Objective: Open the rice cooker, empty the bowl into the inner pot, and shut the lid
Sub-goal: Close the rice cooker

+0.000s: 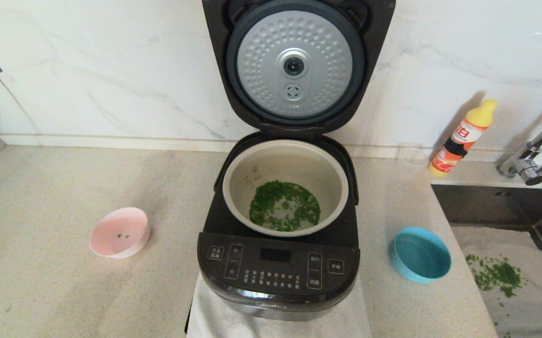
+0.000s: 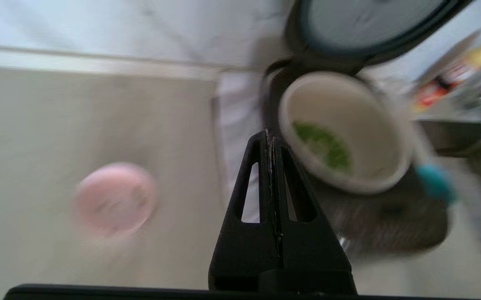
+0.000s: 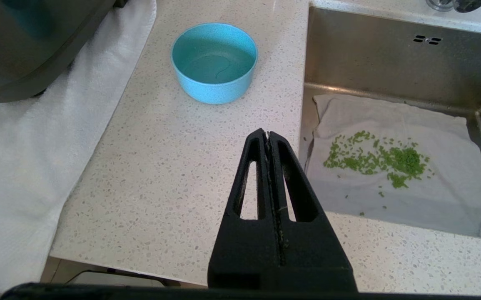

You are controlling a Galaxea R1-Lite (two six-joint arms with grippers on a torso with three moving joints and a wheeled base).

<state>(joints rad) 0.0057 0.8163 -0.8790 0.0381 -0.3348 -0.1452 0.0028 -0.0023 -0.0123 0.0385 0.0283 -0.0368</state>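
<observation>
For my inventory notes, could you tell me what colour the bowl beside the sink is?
Light blue bowl, clearest in the right wrist view.

My bench [image 1: 55, 188] carries a pink bowl [image 1: 119, 232], a blue bowl [image 1: 420, 254], a white towel [image 1: 214, 319] under the rice cooker [image 1: 278, 253], and an orange bottle [image 1: 462, 138].

My two black grippers, left [image 2: 270, 137] and right [image 3: 267, 136], frame a speckled beige counter [image 1: 55, 197]. The glossy black rice cooker [image 1: 278, 267] bears white markings; its lid [image 1: 294, 65] shows a dimpled silver disc. Green bits dot the pale grey-beige inner pot [image 1: 286, 159]. Lower left sits a pink bowl [image 1: 120, 232], lower right a blue one [image 1: 420, 254].
</observation>
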